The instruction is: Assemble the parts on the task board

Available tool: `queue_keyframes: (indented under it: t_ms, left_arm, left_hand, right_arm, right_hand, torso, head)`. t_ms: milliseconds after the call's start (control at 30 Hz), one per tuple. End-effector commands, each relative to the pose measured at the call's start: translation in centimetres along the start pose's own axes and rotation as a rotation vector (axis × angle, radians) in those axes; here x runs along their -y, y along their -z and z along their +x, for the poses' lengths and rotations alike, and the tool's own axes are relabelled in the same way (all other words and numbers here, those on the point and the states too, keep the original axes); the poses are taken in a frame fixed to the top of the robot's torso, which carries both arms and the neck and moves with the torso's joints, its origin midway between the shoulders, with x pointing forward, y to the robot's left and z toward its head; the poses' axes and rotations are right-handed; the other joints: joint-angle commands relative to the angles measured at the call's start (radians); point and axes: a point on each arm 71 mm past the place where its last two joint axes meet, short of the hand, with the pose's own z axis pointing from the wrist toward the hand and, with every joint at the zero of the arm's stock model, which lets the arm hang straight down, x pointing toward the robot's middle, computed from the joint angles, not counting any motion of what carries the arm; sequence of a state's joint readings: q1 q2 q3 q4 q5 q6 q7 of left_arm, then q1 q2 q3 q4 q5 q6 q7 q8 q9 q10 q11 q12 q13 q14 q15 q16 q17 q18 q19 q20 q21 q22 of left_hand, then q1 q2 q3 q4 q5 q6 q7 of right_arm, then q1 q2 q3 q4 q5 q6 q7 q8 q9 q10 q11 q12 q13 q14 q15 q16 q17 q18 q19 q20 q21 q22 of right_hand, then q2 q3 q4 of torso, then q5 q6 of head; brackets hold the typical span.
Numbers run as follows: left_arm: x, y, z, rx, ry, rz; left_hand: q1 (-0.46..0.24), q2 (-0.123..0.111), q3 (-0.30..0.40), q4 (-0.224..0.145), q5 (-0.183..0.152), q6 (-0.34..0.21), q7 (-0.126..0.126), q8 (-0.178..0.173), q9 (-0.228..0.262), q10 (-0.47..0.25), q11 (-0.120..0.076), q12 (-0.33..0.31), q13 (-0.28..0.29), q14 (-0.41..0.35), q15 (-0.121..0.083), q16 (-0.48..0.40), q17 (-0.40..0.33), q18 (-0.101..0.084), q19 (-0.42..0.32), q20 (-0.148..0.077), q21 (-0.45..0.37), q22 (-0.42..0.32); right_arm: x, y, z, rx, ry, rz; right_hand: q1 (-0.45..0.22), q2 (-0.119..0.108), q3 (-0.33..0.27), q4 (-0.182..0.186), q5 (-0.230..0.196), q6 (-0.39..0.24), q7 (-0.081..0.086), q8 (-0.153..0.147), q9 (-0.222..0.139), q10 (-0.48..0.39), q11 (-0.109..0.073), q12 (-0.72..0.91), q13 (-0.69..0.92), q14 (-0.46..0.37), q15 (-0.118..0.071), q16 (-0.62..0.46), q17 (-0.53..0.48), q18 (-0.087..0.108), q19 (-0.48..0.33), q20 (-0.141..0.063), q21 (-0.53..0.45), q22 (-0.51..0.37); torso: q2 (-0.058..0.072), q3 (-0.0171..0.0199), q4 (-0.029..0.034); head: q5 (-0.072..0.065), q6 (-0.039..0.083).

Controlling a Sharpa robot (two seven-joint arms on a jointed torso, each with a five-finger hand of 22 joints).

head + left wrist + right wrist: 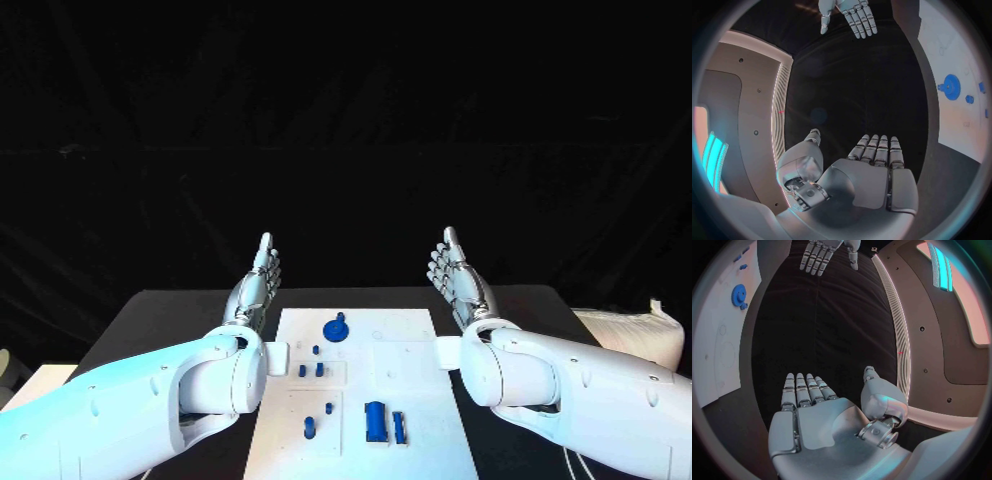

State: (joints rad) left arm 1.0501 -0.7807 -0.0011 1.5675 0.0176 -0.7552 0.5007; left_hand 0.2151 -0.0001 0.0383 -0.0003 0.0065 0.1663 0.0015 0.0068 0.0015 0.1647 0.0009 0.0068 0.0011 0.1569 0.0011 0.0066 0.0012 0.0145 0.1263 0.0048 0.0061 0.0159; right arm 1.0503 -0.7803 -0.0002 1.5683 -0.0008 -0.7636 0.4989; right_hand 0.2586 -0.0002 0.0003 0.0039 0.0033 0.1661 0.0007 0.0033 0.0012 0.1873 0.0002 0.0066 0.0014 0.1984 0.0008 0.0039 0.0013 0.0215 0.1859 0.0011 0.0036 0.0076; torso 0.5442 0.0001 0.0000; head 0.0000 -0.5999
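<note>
The left hand [257, 283], silver and segmented, is hovering with fingers straight, apart, holding nothing. Between the hands, the flat white task board [411, 345] is carrying a blue gear [336, 329] and small blue parts [382, 422] on the matte black table [166, 310]. The right hand [459, 277] is hovering likewise.

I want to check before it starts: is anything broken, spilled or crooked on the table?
Nothing stands out. The white board lies flat and straight on the black table, the blue pieces sit on it, and both hands, left and right, are held up, fingers straight, holding nothing.
</note>
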Motion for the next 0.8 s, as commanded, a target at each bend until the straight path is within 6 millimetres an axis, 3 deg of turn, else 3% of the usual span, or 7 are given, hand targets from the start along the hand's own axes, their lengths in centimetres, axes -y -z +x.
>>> queue_keyframes:
  t_ms: [33, 367, 400, 467, 500, 600, 800]
  left_arm:
    - [0.28, 0.04, 0.07, 0.004, -0.016, 0.032]
    - [0.28, 0.04, 0.07, 0.004, -0.016, 0.032]
    - [0.28, 0.04, 0.07, 0.004, -0.016, 0.032]
    - [0.28, 0.04, 0.07, 0.004, -0.016, 0.032]
    - [0.28, 0.04, 0.07, 0.004, -0.016, 0.032]
    - [0.28, 0.04, 0.07, 0.004, -0.016, 0.032]
    - [0.28, 0.04, 0.07, 0.004, -0.016, 0.032]
  left_hand:
    - [-0.069, 0.0, -0.038, 0.0, -0.007, -0.053, -0.001, -0.007, -0.001, -0.052, -0.001, -0.007, -0.001, -0.05, -0.001, -0.007, -0.001, -0.015, -0.039, -0.005, -0.006, -0.016]
    - [-0.116, 0.0, -0.038, 0.0, -0.007, -0.089, -0.001, -0.007, -0.001, -0.089, -0.001, -0.007, -0.001, -0.084, -0.001, -0.007, -0.001, -0.015, -0.126, -0.005, -0.006, -0.016]
    - [-0.119, 0.0, -0.038, 0.0, -0.007, -0.094, -0.001, -0.007, -0.001, -0.092, -0.001, -0.007, -0.001, -0.157, -0.001, -0.007, -0.001, -0.015, -0.126, -0.005, -0.006, -0.016]
    - [-0.127, 0.0, -0.038, 0.0, -0.007, -0.096, -0.001, -0.007, -0.001, -0.165, -0.001, -0.007, -0.001, -0.157, -0.001, -0.007, -0.001, -0.015, -0.126, -0.005, -0.006, -0.016]
    - [-0.128, 0.0, -0.038, 0.0, -0.007, -0.166, -0.001, -0.007, -0.001, -0.165, -0.001, -0.007, -0.001, -0.157, -0.001, -0.007, -0.001, -0.015, -0.126, -0.005, -0.006, -0.016]
    - [-0.215, 0.0, -0.038, 0.0, -0.007, -0.166, -0.001, -0.007, -0.001, -0.165, -0.001, -0.007, -0.001, -0.157, -0.001, -0.007, -0.001, -0.015, -0.126, -0.005, -0.006, -0.016]
    - [-0.215, 0.0, -0.038, 0.0, -0.007, -0.166, -0.001, -0.007, -0.001, -0.165, -0.001, -0.007, -0.001, -0.157, -0.001, -0.007, -0.001, -0.015, -0.126, -0.005, -0.006, -0.016]
  right_arm:
    - [-0.16, 0.04, 0.03, 0.004, 0.001, -0.02]
    - [-0.16, 0.04, 0.03, 0.004, 0.001, -0.02]
    - [-0.16, 0.04, 0.03, 0.004, 0.001, -0.02]
    - [-0.16, 0.04, 0.03, 0.004, 0.001, -0.02]
    - [-0.16, 0.04, 0.03, 0.004, 0.001, -0.02]
    - [-0.16, 0.04, 0.03, 0.004, 0.001, -0.02]
    - [-0.16, 0.04, 0.03, 0.004, 0.001, -0.02]
  right_hand:
    - [-0.082, 0.0, 0.0, -0.004, -0.003, -0.053, -0.001, -0.003, -0.001, -0.059, 0.0, -0.007, -0.001, -0.063, -0.001, -0.004, -0.001, -0.022, -0.059, -0.001, -0.004, -0.008]
    - [-0.142, 0.0, 0.0, -0.004, -0.003, -0.091, -0.001, -0.003, -0.001, -0.102, 0.0, -0.007, -0.001, -0.11, -0.001, -0.004, -0.001, -0.022, -0.102, -0.001, -0.004, -0.008]
    - [-0.147, 0.0, 0.0, -0.004, -0.003, -0.093, -0.001, -0.003, -0.001, -0.106, 0.0, -0.007, -0.001, -0.112, -0.001, -0.004, -0.001, -0.022, -0.105, -0.001, -0.004, -0.008]
    - [-0.186, 0.0, 0.0, -0.004, -0.003, -0.166, -0.001, -0.003, -0.001, -0.187, 0.0, -0.007, -0.001, -0.198, -0.001, -0.004, -0.001, -0.022, -0.186, -0.001, -0.004, -0.008]
    - [-0.259, 0.0, 0.0, -0.004, -0.003, -0.166, -0.001, -0.003, -0.001, -0.187, 0.0, -0.007, -0.001, -0.198, -0.001, -0.004, -0.001, -0.022, -0.186, -0.001, -0.004, -0.008]
    - [-0.259, 0.0, 0.0, -0.004, -0.003, -0.166, -0.001, -0.003, -0.001, -0.187, 0.0, -0.007, -0.001, -0.198, -0.001, -0.004, -0.001, -0.022, -0.186, -0.001, -0.004, -0.008]
    - [-0.259, 0.0, 0.0, -0.004, -0.003, -0.166, -0.001, -0.003, -0.001, -0.187, 0.0, -0.007, -0.001, -0.198, -0.001, -0.004, -0.001, -0.022, -0.186, -0.001, -0.004, -0.008]
  torso:
    - [0.0, -0.0001, 0.0]
    - [0.0, -0.0001, 0.0]
    - [0.0, -0.0001, 0.0]
    - [0.0, -0.0001, 0.0]
    - [0.0, -0.0001, 0.0]
    - [0.0, -0.0001, 0.0]
    - [0.0, -0.0001, 0.0]
  head:
    - [0.0, 0.0]
    - [0.0, 0.0]
    - [0.0, 0.0]
    - [0.0, 0.0]
    - [0.0, 0.0]
    - [0.0, 0.0]
    - [0.0, 0.0]
